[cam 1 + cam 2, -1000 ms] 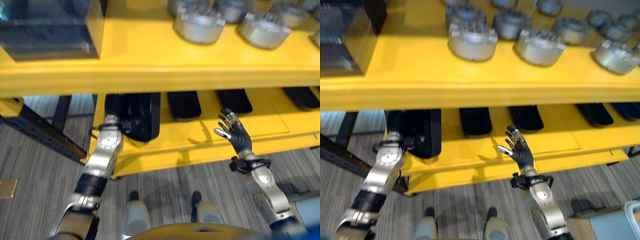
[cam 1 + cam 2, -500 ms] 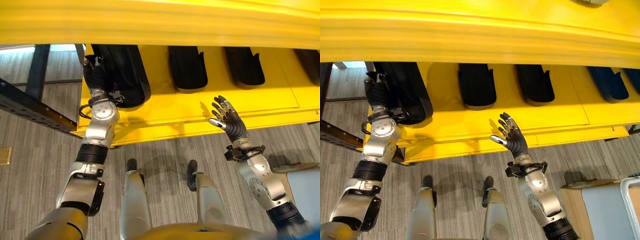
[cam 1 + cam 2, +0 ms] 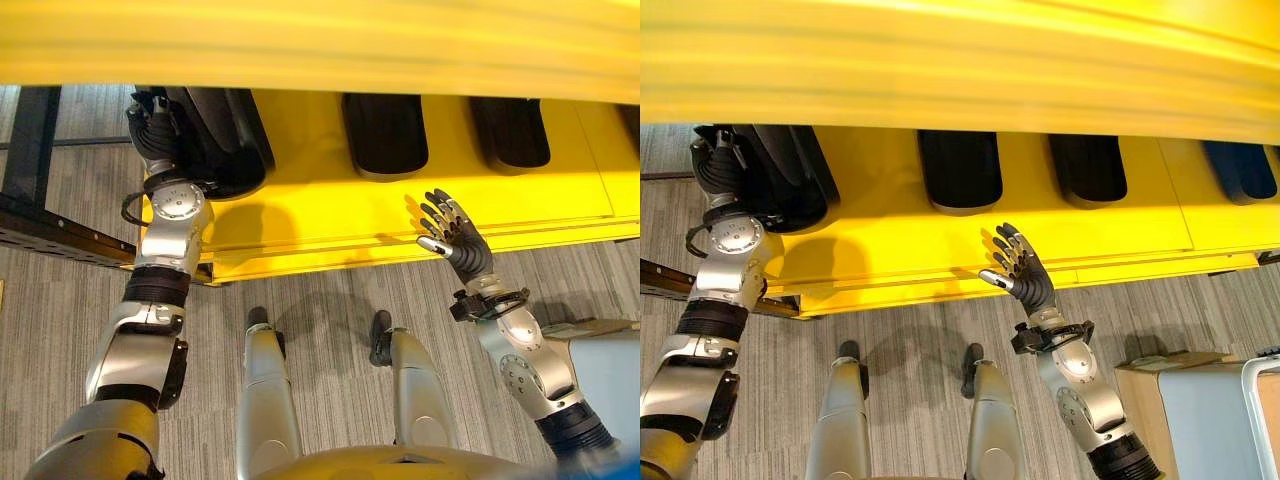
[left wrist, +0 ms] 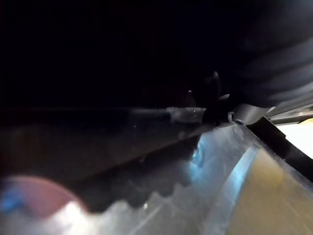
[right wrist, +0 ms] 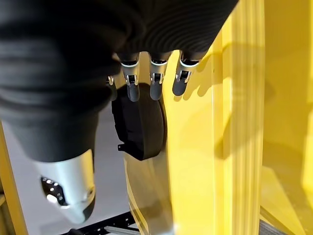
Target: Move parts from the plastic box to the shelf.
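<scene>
On the yellow lower shelf (image 3: 330,225), a large black part (image 3: 215,140) sits at the left end. My left hand (image 3: 152,125) is raised against that part's left side, its dark ribbed cover showing and its curled fingers partly showing beside the part. My right hand (image 3: 450,235) hovers over the shelf's front edge, open with fingers spread and holding nothing. In the right wrist view its straight fingers (image 5: 155,88) point towards a black part (image 5: 139,127) beside the yellow shelf (image 5: 234,122).
More black parts (image 3: 385,135) (image 3: 510,130) lie in a row along the lower shelf. The yellow upper shelf edge (image 3: 320,45) overhangs it. A black rack frame (image 3: 40,200) stands at the left. A pale box (image 3: 1210,410) sits on the floor at the lower right.
The camera has tipped down, so the upper shelf's metal parts have left the picture. My left forearm now shows more, reaching up beside the black part. The right hand stays open.
</scene>
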You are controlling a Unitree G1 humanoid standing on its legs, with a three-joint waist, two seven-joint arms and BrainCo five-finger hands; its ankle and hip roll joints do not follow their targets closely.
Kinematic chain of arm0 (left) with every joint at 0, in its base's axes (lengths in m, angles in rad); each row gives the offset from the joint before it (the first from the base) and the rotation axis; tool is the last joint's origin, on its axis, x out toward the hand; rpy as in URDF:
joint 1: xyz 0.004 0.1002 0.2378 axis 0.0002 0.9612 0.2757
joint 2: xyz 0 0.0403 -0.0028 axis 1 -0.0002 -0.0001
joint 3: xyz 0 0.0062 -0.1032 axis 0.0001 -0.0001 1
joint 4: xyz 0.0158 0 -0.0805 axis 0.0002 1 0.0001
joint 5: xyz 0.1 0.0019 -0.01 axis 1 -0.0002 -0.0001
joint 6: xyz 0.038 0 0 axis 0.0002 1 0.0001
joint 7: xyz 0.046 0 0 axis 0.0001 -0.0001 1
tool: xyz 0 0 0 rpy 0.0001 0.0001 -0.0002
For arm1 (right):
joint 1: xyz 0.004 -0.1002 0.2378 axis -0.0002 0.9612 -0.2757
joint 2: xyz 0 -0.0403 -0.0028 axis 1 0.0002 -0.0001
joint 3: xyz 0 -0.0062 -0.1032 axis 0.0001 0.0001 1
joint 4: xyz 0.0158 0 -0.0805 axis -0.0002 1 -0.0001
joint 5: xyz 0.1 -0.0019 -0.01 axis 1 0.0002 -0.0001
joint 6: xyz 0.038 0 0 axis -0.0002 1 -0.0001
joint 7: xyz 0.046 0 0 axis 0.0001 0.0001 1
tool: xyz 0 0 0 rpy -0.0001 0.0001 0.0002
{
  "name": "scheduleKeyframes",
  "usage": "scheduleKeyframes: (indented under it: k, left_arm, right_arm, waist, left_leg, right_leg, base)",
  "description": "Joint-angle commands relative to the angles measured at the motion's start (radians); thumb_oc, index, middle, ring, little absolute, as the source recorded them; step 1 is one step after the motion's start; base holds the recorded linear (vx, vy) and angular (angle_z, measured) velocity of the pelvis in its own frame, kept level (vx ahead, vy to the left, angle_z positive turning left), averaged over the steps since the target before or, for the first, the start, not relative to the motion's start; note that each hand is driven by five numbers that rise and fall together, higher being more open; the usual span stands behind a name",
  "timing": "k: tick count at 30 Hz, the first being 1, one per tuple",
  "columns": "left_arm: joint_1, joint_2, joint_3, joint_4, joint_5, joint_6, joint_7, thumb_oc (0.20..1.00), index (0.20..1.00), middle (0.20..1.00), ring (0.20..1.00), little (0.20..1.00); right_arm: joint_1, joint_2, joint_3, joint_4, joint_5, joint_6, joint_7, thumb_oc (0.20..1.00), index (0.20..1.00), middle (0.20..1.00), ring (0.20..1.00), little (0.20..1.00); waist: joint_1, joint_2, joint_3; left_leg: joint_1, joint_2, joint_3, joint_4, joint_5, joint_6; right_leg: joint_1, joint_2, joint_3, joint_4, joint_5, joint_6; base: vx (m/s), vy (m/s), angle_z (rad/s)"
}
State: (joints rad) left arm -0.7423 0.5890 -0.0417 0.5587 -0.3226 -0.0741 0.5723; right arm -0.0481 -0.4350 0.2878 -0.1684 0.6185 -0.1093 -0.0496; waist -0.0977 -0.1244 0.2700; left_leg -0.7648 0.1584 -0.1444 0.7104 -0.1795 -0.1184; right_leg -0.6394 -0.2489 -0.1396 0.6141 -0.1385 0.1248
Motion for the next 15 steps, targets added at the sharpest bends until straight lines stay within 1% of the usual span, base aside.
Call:
scheduleKeyframes:
  k: [1,6,11,12,15]
  left_arm:
    - [-0.097,0.060,-0.056,0.041,0.041,-0.043,-0.002,0.200,0.200,0.200,0.200,0.200]
    - [-0.113,0.085,-0.075,0.092,0.056,-0.022,-0.007,0.200,0.200,0.200,0.200,0.200]
    - [-0.083,0.086,-0.069,0.108,0.067,-0.013,-0.012,0.200,0.200,0.200,0.200,0.200]
    - [-0.082,0.086,-0.069,0.109,0.067,-0.012,-0.012,0.200,0.200,0.200,0.200,0.200]
    - [-0.038,0.069,-0.056,0.127,0.077,0.001,-0.020,0.200,0.200,0.200,0.200,0.200]
  right_arm:
    - [-0.013,-0.044,0.000,-0.062,0.036,-0.064,0.017,1.000,1.000,1.000,1.000,1.000]
    - [-0.007,-0.049,0.000,-0.064,0.044,-0.064,0.022,1.000,1.000,1.000,1.000,1.000]
    - [-0.001,-0.050,-0.001,-0.071,0.050,-0.068,0.030,1.000,1.000,1.000,1.000,1.000]
    - [0.000,-0.050,0.000,-0.070,0.050,-0.068,0.030,1.000,1.000,1.000,1.000,1.000]
    - [0.010,-0.051,-0.002,-0.082,0.059,-0.070,0.035,1.000,1.000,1.000,1.000,1.000]
  waist:
    - [-0.004,0.022,-0.074]
    - [-0.004,0.017,-0.071]
    - [0.003,0.014,-0.064]
    - [0.002,0.013,-0.068]
    - [0.005,0.011,-0.068]
  left_leg:
    - [0.014,0.015,0.032,-0.141,0.105,0.004]
    - [-0.016,0.007,0.032,-0.117,0.097,0.011]
    - [-0.036,0.006,0.030,-0.097,0.090,0.015]
    - [-0.025,0.009,0.031,-0.089,0.060,0.010]
    - [-0.043,0.011,0.030,-0.072,0.052,0.010]
  right_leg:
    - [-0.034,-0.025,0.048,0.063,-0.051,-0.009]
    - [-0.063,-0.031,0.055,0.081,-0.055,-0.012]
    - [-0.081,-0.032,0.059,0.100,-0.063,-0.016]
    - [-0.071,-0.031,0.061,0.108,-0.089,-0.010]
    - [-0.090,-0.032,0.064,0.125,-0.098,-0.014]
  base:
    - [0.00,0.000,0.00]
    - [0.00,0.000,0.00]
    - [0.02,0.002,-0.03]
    - [0.09,-0.018,0.00]
    - [0.03,-0.004,0.01]
